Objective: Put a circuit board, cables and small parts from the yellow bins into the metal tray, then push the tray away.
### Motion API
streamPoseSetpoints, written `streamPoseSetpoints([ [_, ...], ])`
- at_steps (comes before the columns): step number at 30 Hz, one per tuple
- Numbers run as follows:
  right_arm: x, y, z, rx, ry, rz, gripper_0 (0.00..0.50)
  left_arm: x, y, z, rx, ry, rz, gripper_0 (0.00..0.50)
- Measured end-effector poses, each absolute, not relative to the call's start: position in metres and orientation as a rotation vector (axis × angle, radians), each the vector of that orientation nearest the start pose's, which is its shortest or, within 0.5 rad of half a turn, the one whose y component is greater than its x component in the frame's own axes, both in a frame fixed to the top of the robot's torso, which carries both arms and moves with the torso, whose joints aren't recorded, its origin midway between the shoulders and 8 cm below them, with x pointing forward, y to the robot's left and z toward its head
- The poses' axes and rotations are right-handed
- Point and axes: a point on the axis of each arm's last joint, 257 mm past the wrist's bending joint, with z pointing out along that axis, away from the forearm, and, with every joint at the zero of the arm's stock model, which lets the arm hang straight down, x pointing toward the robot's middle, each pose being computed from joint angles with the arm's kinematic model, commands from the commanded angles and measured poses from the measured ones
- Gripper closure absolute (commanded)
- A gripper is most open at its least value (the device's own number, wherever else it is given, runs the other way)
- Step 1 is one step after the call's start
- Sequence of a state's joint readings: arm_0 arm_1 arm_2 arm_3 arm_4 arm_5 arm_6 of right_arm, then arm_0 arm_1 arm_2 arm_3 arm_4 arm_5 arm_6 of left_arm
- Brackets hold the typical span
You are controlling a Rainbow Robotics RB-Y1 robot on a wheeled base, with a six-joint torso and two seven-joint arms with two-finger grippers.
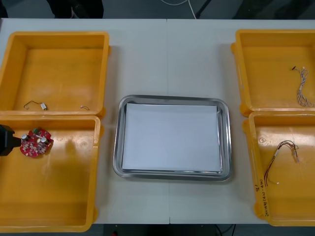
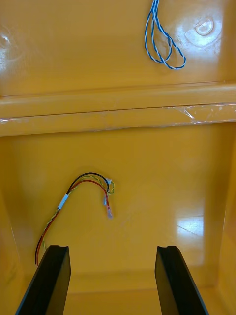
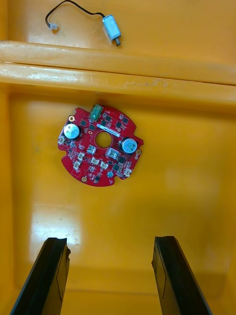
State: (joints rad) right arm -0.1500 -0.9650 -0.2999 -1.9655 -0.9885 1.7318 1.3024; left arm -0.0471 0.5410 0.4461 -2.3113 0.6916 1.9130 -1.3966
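Note:
A round red circuit board lies in the near left yellow bin. My left gripper is at that bin's left edge, its tip close beside the board. In the left wrist view the left gripper is open above the bin floor, with the board ahead of its fingers and apart from them. My right gripper is open over the near right bin. A red and yellow cable lies just beyond its fingers. The metal tray, white inside, sits in the middle.
The far left bin holds a small metal part on a black cable and another small part. A twisted blue and white cable lies in the far right bin.

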Motion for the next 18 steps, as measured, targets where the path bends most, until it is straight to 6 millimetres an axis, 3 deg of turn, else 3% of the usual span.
streamPoseSetpoints([
  [18, 0.3933, -0.4236, -0.1625, 0.083, 2.692, 0.012, 0.0, 0.3546, 0.3672, -0.1882, -0.096, 2.607, -0.027, 0.0],
])
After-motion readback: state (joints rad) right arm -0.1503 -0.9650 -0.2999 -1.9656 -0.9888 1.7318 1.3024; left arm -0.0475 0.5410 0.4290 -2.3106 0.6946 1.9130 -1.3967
